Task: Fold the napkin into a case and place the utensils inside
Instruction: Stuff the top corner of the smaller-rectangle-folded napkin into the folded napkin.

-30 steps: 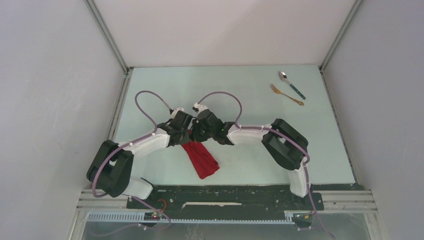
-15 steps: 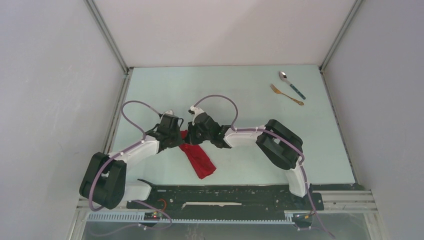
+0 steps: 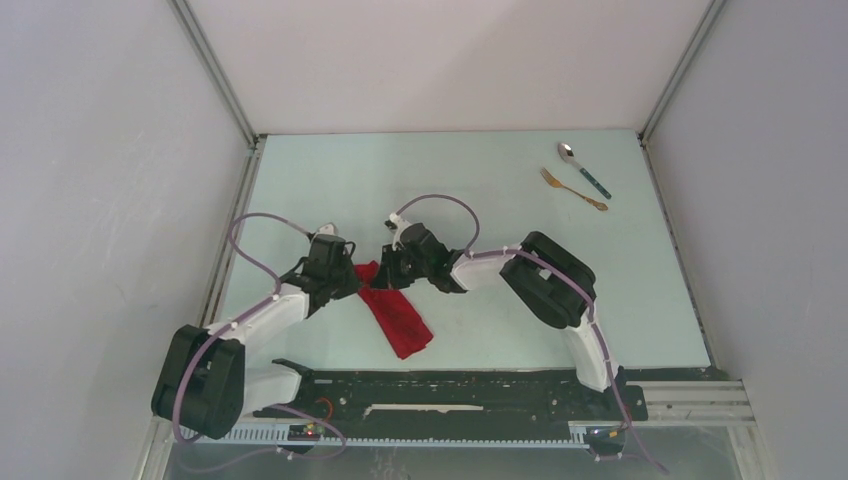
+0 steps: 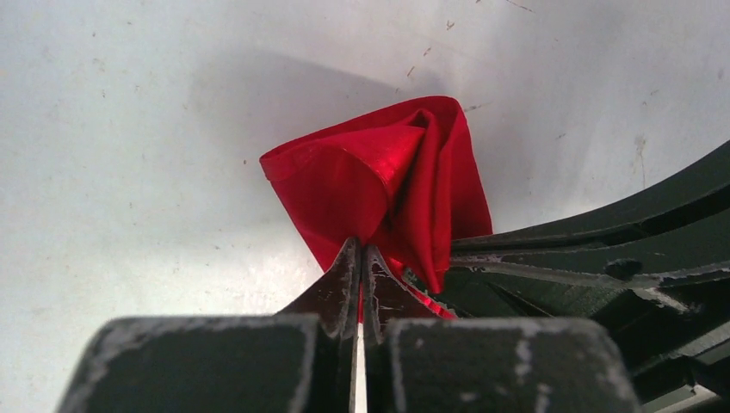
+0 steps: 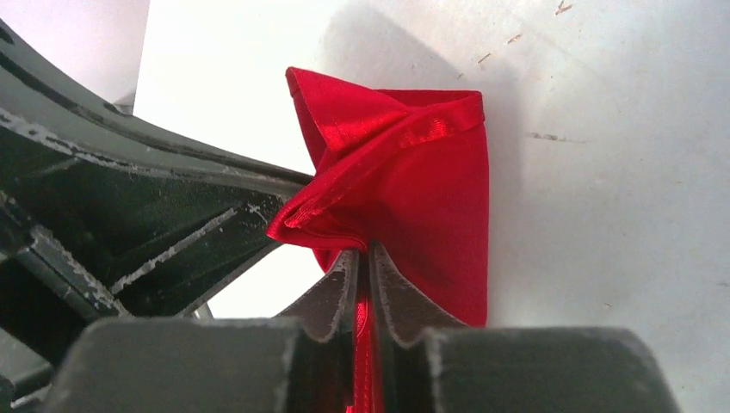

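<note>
The red napkin [image 3: 396,312] lies bunched near the front middle of the table, its far end lifted between my two grippers. My left gripper [image 3: 352,278] is shut on one corner of the napkin [image 4: 387,181]. My right gripper [image 3: 386,273] is shut on the neighbouring edge of the napkin [image 5: 413,189]. The two grippers sit close together, a little apart. The spoon [image 3: 584,167] with its teal handle and the gold fork [image 3: 573,189] lie at the far right of the table, side by side. No folded case shows.
The pale green table [image 3: 480,200] is boxed in by white walls, with metal rails along its left and right edges. The arm bases sit at the dark front edge [image 3: 440,385]. Purple cables loop above both wrists.
Both grippers have moved only a little, still holding the napkin. The left arm has drawn back to the left, spreading the napkin's top edge a little.
</note>
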